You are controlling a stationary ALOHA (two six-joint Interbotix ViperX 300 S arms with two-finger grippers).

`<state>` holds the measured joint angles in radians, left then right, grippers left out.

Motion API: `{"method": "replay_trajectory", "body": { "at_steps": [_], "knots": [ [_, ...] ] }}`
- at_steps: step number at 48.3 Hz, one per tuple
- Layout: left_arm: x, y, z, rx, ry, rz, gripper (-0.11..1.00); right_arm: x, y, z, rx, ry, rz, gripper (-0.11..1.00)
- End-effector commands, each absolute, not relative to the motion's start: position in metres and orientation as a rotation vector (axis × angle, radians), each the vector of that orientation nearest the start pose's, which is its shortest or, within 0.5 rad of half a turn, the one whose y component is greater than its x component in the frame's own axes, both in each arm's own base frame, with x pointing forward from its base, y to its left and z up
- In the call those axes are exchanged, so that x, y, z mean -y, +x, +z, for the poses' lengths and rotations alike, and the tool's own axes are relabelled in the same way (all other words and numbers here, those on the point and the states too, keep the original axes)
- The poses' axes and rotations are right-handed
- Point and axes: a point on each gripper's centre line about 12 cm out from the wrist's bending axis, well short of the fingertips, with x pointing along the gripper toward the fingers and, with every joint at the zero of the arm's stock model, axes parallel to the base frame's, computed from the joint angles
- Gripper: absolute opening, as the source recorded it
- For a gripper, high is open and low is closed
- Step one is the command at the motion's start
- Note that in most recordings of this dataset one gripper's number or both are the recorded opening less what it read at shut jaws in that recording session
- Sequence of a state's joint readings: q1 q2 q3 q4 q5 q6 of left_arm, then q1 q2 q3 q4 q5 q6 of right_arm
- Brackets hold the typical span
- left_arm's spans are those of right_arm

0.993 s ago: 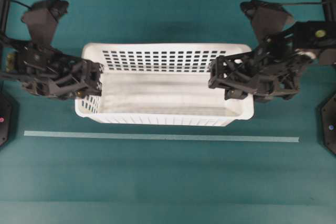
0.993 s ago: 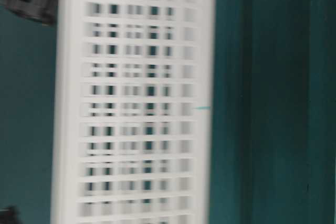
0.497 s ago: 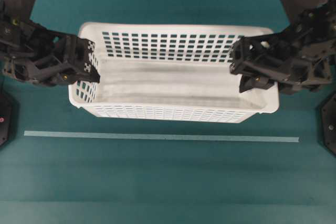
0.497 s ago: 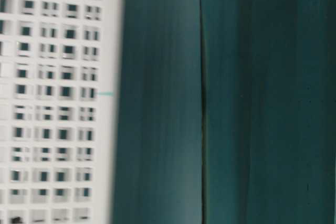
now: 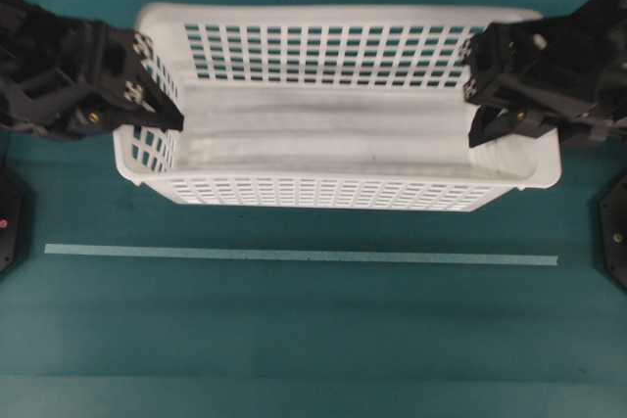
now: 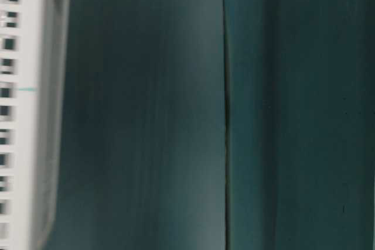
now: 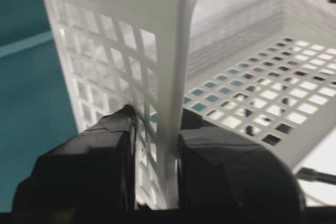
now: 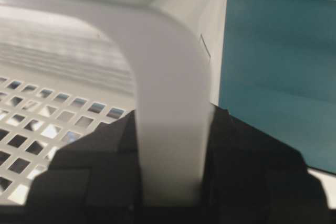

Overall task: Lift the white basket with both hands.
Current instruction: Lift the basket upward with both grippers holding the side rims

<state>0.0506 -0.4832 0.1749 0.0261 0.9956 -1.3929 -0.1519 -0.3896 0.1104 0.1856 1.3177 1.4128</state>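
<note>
The white basket [image 5: 333, 144] hangs in the air above the teal table, larger in the overhead view. My left gripper [image 5: 157, 95] is shut on the basket's left end wall. My right gripper [image 5: 482, 95] is shut on its right end rim. In the left wrist view the slotted wall [image 7: 173, 103] runs between my two black fingers [image 7: 89, 171]. In the right wrist view the white rim [image 8: 170, 129] is clamped between the fingers [image 8: 247, 171]. The table-level view shows only a blurred strip of the basket [image 6: 23, 109] at its left edge.
A pale tape line [image 5: 294, 255] runs across the table in front of the basket. Flat black hexagonal plates sit at the left edge [image 5: 6, 227] and the right edge [image 5: 614, 242] of the table.
Both grippers have risen with the basket held between them. It looks larger from overhead and has slid almost out of the table-level view.
</note>
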Motion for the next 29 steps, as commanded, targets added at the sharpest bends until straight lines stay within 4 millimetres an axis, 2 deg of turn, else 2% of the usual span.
{"method": "replay_trajectory", "body": {
  "at_steps": [1,10,17,29],
  "knots": [
    [-0.016,0.282,0.471,-0.442,-1.327,0.452,0.11,0.021,0.282,0.446,-0.769,1.489,-0.633,0.15],
    [-0.015,0.279,0.494,-0.393,-1.334,0.410,0.11,0.020,0.280,0.473,-0.697,1.498,-0.571,0.15],
    [-0.015,0.277,0.515,-0.347,-1.340,0.372,0.11,0.012,0.279,0.485,-0.672,1.507,-0.502,0.15],
    [-0.008,0.278,0.521,-0.351,-1.338,0.341,0.11,0.009,0.272,0.515,-0.517,1.591,-0.374,0.15]
  ]
}}
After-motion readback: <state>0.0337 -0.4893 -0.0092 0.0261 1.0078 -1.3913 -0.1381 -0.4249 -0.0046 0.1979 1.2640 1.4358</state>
